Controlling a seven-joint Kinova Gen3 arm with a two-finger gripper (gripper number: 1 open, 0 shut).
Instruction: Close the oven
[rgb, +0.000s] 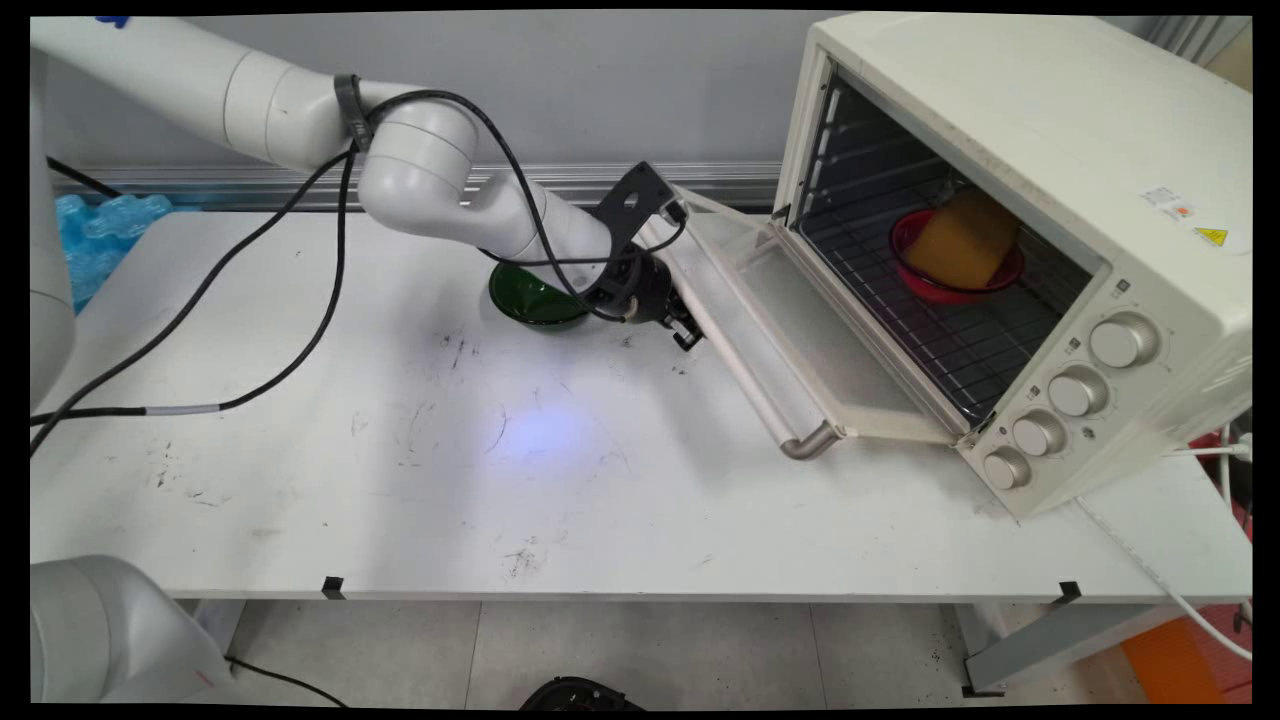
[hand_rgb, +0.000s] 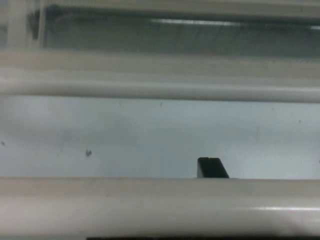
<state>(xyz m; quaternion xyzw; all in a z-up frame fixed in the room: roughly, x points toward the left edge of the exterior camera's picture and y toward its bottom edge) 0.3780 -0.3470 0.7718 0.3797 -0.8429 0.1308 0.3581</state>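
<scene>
1. You see the gripper (rgb: 686, 330) low over the white table (rgb: 420, 470), right against the left edge of the open oven door (rgb: 790, 330).
2. From the hand camera, a cream bar of the door (hand_rgb: 160, 205) crosses the bottom of the view and hides most of the gripper. Only one black fingertip (hand_rgb: 212, 168) shows above that bar.
3. You cannot tell whether the pincer is spread or pressed together; neither view shows both fingers.
4. The cream toaster oven (rgb: 1050, 200) stands on the right part of the table. Its door hangs down and out toward the left, with the metal handle (rgb: 808, 440) at its free edge, near the table surface.
5. Inside the oven, a red bowl (rgb: 950, 285) rests on the wire rack (rgb: 930, 340). A yellow-orange block (rgb: 965, 240) sits in that bowl, tilted.
6. A dark green bowl (rgb: 535, 298) stands on the table just behind the wrist, partly hidden by the arm.
7. Four round knobs (rgb: 1075, 390) run down the oven's front panel on the right side of the opening.
8. Black cables (rgb: 300, 350) hang from the arm and trail across the left part of the table.
9. Blue plastic wrap (rgb: 100, 240) lies beyond the table's far left corner.
</scene>
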